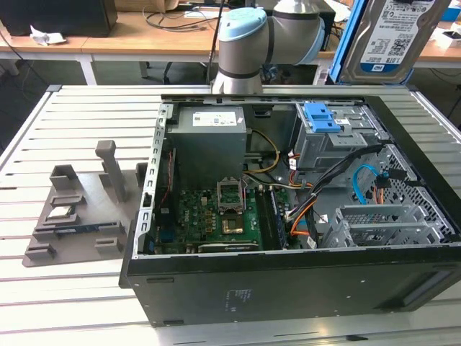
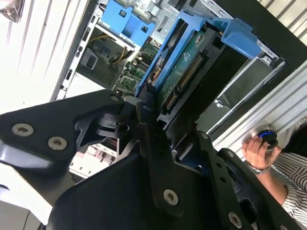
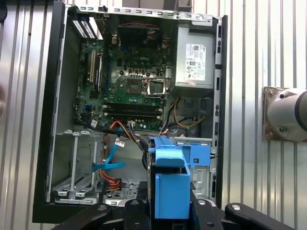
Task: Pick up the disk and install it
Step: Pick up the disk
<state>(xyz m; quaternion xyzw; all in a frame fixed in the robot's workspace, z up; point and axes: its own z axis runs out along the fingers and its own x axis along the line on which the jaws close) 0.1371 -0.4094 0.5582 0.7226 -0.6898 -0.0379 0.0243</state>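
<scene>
Fingers (image 2: 153, 143) grip the disk (image 1: 392, 36) in its blue carrier (image 3: 171, 191), holding it above the open computer case (image 1: 288, 288) lying on the slatted tabletop (image 1: 72, 115).

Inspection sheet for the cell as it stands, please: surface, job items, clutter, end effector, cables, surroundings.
Surface: slatted metal table carrying the open computer case.
Job's things: the disk in its blue carrier, held clear of the case, not yet installed.
Clutter: grey fixture on the table, to the exterior view's left of the case.
Grippers: end effector shut on the disk.
Cables: orange, blue and black cables loose inside the case.
Surroundings: wooden desks behind the table; in the second wrist view, a person's hand at a round knob.
</scene>
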